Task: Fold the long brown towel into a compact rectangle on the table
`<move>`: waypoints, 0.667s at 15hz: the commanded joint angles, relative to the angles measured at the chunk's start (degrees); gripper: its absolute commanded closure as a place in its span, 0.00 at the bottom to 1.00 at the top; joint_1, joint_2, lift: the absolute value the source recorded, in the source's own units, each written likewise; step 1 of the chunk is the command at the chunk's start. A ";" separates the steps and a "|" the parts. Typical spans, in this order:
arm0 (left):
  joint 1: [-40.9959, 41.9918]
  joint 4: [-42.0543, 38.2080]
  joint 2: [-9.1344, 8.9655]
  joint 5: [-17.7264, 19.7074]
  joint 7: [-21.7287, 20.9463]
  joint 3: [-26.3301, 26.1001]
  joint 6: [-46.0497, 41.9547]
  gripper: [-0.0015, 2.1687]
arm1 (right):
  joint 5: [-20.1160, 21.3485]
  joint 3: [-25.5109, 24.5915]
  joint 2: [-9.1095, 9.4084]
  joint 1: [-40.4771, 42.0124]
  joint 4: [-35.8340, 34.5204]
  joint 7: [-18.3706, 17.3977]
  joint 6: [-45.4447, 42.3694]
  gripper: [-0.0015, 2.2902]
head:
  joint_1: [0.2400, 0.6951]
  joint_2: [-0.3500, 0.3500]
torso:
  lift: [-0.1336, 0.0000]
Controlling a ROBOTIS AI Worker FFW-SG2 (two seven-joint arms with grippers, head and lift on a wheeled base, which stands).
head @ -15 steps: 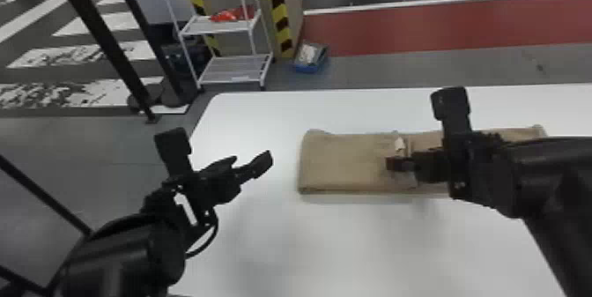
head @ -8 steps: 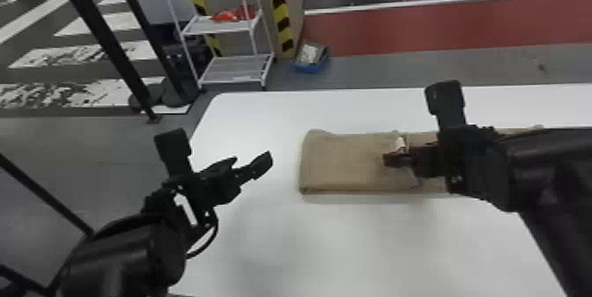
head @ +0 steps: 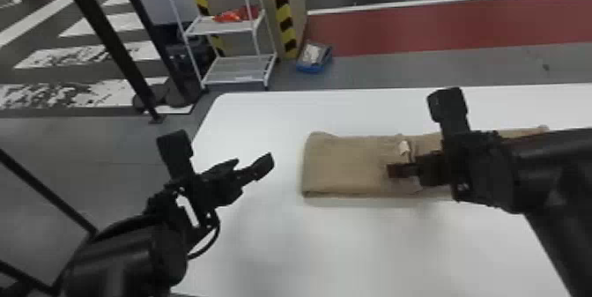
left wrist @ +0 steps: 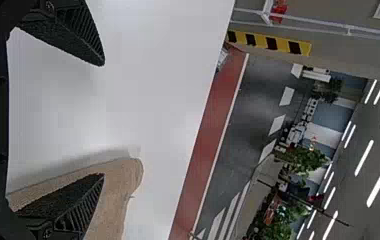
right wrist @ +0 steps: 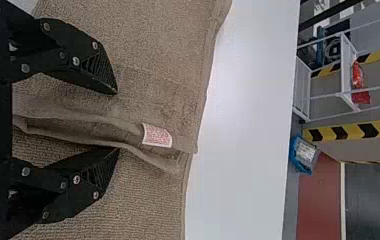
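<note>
Brown and already doubled over on itself, the towel (head: 348, 164) lies on the white bench (head: 352, 247) from the centre of the head view towards its right side, its long axis running across the frame. What matters most for the next move is where the loose hem (right wrist: 78, 120) sits: it crosses the layer beneath, with the white label (right wrist: 157, 135) near one end, and appears between the parted fingers of the right claw (right wrist: 117, 121). That claw is clearly the nearer one; it is partly open and has hold of nothing, though I cannot tell whether a fingertip touches the cloth. Left of centre in the head view, the left claw (head: 220, 153) is wide apart and also empty, beyond the towel's folded left end and apart from it. Closing on the hem looks like the right claw's job, and it would probably need to catch that layer without pinching the one below.
</note>
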 commanded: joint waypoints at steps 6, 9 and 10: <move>-0.02 0.17 -0.15 0.00 0.00 0.18 -0.16 0.04 | -0.24 0.18 0.05 -0.11 -0.65 -0.18 0.04 0.33 | 1.00 0.88 | 0.08; -0.02 0.17 -0.15 0.00 0.00 0.18 -0.16 0.04 | -0.32 0.18 0.05 -0.11 -1.17 -0.18 0.04 0.36 | 1.00 0.88 | 0.08; -0.02 0.17 -0.15 0.00 0.00 0.18 -0.16 0.04 | -0.15 0.18 0.05 -0.11 -1.26 -0.18 0.04 0.36 | 1.00 0.88 | 0.08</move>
